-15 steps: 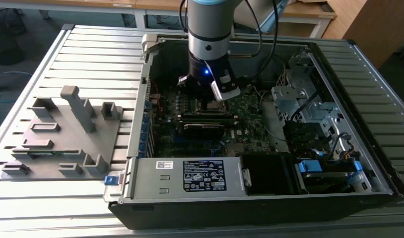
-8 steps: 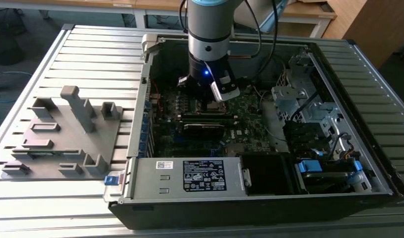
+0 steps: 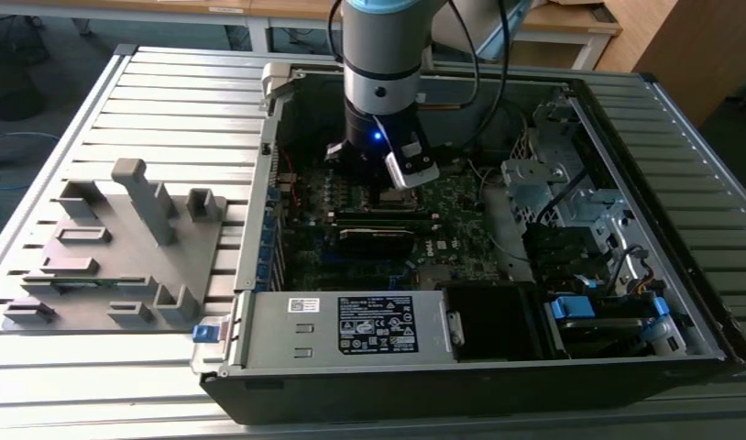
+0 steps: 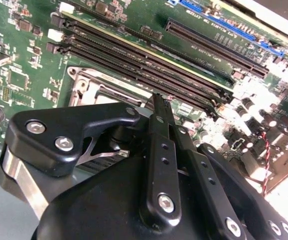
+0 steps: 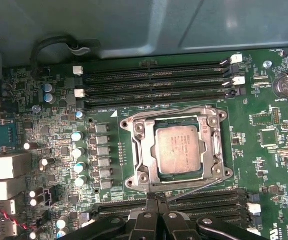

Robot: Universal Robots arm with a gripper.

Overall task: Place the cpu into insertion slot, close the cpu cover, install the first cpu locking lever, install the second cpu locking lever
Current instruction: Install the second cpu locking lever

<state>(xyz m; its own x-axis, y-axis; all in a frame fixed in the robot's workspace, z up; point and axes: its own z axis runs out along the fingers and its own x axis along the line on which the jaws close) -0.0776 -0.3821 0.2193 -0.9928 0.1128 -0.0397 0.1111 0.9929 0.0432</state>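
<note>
The cpu (image 5: pixel 179 149), a silver-grey square chip, lies in the insertion slot (image 5: pixel 128 122) on the green motherboard. The cpu cover (image 5: pixel 142 150), a silver frame plate, lies flat around it, with the chip showing through its window. One thin wire lever (image 5: pixel 196 187) runs slanted along the socket edge nearest my fingers. Another lever (image 5: pixel 217 145) lies along an adjacent side. My gripper (image 5: pixel 156 201) hovers just off that near edge, beside the slanted lever's end, its black fingers pressed together. In the second wrist view the gripper (image 4: pixel 156 100) hides much of the insertion slot (image 4: pixel 91 82). In the exterior view the gripper (image 3: pixel 391 188) hangs inside the open case.
Long black memory slots (image 5: pixel 154 80) flank the socket on both sides. Capacitors (image 5: pixel 78 150) stand close by. The case walls (image 3: pixel 569 92), drive cage (image 3: pixel 544 183) and power supply (image 3: pixel 348 325) ring the board. A grey fixture (image 3: pixel 116 247) sits on the exterior view's left.
</note>
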